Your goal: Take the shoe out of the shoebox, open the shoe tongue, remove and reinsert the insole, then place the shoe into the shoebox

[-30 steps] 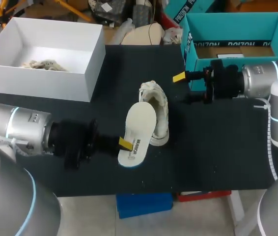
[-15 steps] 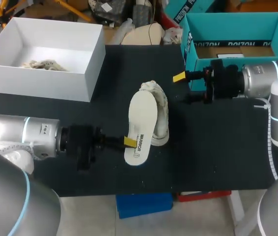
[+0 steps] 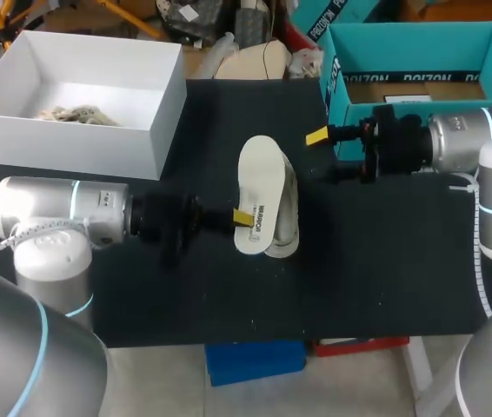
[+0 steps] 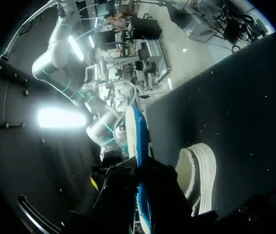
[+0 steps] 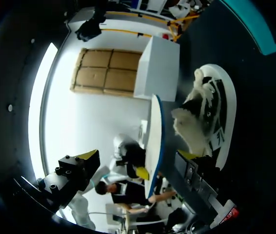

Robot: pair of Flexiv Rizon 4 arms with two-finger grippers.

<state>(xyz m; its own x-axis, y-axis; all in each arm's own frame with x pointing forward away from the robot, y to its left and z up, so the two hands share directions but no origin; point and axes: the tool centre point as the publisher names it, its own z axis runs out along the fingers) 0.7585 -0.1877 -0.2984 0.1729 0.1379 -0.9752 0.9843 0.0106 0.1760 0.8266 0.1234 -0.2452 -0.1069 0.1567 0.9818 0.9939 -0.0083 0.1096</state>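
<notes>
A pale insole (image 3: 258,193) hangs above the white shoe (image 3: 286,221) at the middle of the black worktop (image 3: 385,261), pinched at its near end by the left gripper (image 3: 242,217), whose yellow tips close on it from both sides. The insole's printed face is turned up toward the overhead camera, its heel end near and its toe end pointing far. It covers most of the shoe from above. Only the shoe's right side and near end show past the insole's edge.

In the left wrist view the insole (image 4: 137,146) appears edge-on with a blue underside, running out ahead of the dark fingers that hold it. The shoe (image 4: 199,175) lies on the worktop just beside them. The right wrist view shows the shoe (image 5: 211,112) with its opening and laces facing that camera, and the insole (image 5: 155,141) standing edge-on beside it.

The right gripper (image 3: 320,156) hovers to the right of the shoe, apart from it, its two fingers spread wide with nothing between them. The right arm reaches in from the right edge, in front of an open teal box (image 3: 411,39) at the far right corner. An open white box (image 3: 81,139) sits at the far left, with crumpled paper (image 3: 76,114) on its floor. The left arm enters from the left, low across the worktop.
</notes>
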